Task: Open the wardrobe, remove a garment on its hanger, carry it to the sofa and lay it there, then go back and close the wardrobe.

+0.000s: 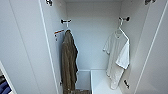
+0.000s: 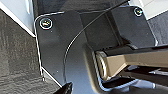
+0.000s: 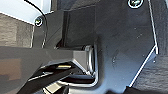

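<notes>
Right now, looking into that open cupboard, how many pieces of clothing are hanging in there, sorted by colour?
White: 1, the T-shirt on a hanger, right side of the wardrobe.
Olive-brown: 1, the long coat, left side.
Total: 2 garments.

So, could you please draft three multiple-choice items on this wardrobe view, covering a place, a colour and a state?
1. Where does the T-shirt hang in the wardrobe?
A. on the hook on the right side
B. on the low shelf
C. on the left door

2. What colour is the coat?
A. blue
B. olive-brown
C. red

3. How do the wardrobe doors stand?
A. both shut
B. one shut
C. both open

Answers: 1 A, its hanger hooks on the right peg; 2 B, plainly olive-brown fabric; 3 C, the interior shows between both doors.
</notes>
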